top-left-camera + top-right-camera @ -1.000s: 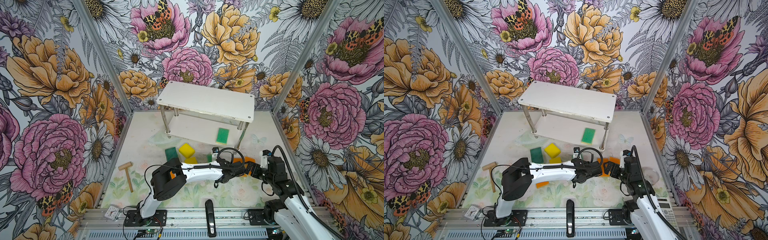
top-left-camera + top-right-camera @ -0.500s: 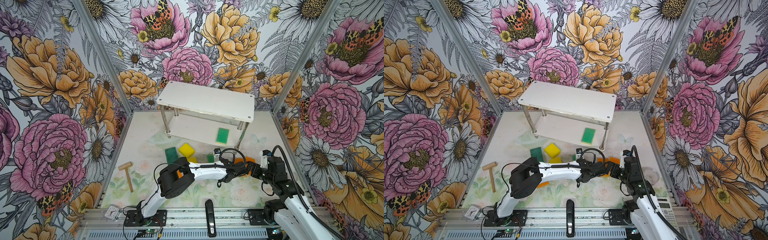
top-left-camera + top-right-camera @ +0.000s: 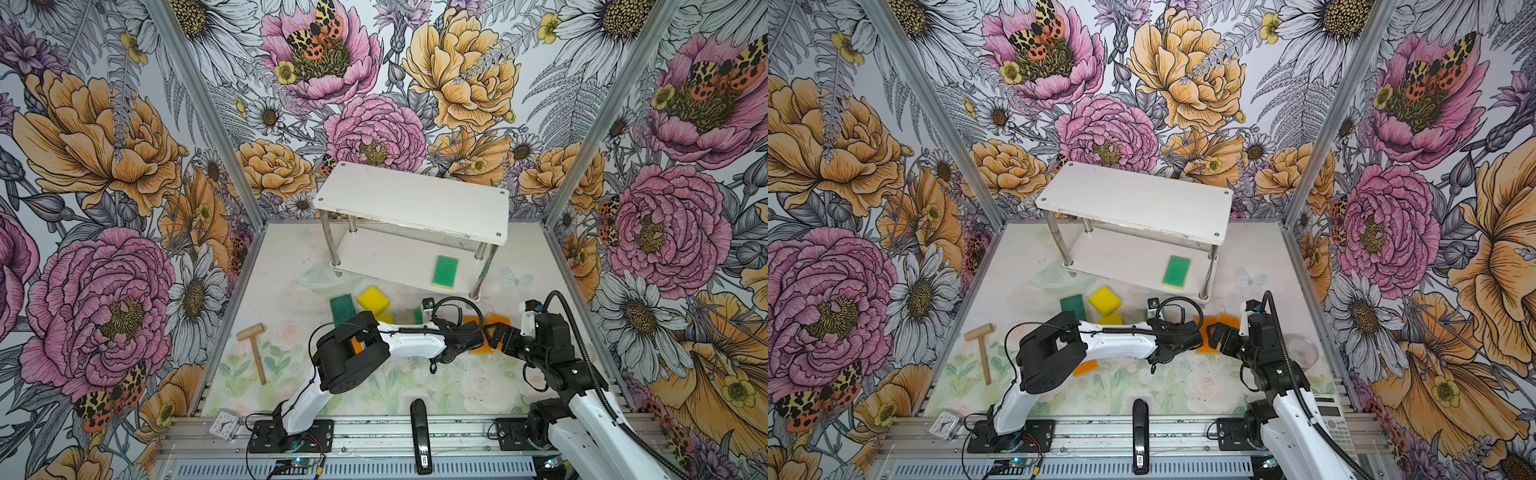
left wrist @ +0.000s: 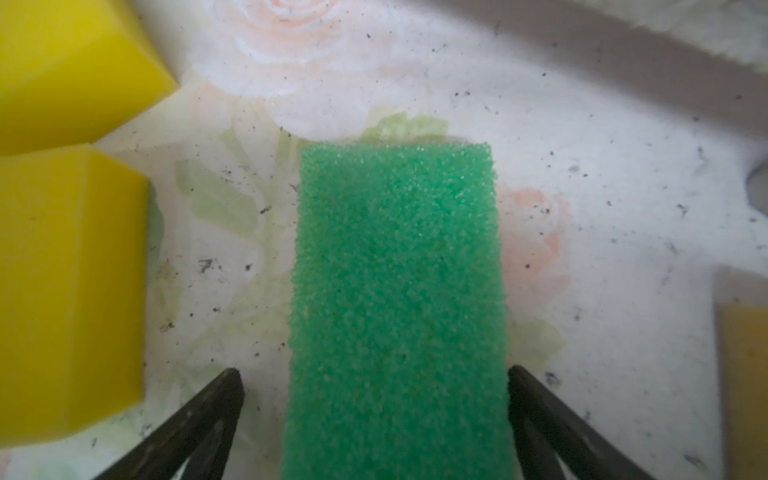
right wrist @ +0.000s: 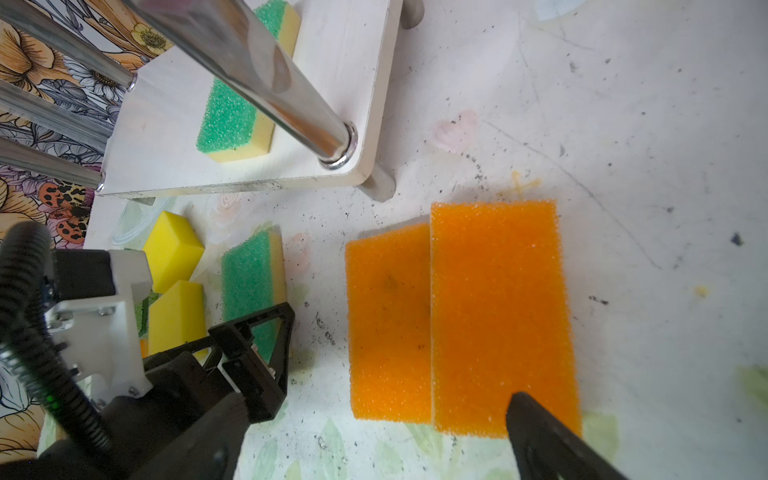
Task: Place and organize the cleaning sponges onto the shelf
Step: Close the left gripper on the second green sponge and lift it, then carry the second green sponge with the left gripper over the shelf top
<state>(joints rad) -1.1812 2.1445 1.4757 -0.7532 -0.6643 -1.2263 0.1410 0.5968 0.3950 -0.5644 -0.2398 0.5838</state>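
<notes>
The shelf stands at the back with one light green sponge on its lower board. My left gripper is open, its fingers on either side of a light green sponge that lies flat on the floor. In both top views that arm reaches across the middle. My right gripper hangs open over two orange sponges lying side by side, with one finger over the nearer edge. Two yellow sponges and a dark green one lie left of it. A third orange sponge shows under the left arm.
A wooden mallet lies at the left of the floor. A small clock and a black stapler-like bar sit on the front rail, with a calculator at the right. A clear dish lies behind the right arm.
The left arm's elbow has shifted a little to the right and its wrist has edged over the green sponge. The right arm has not moved. Both grippers stay open.
</notes>
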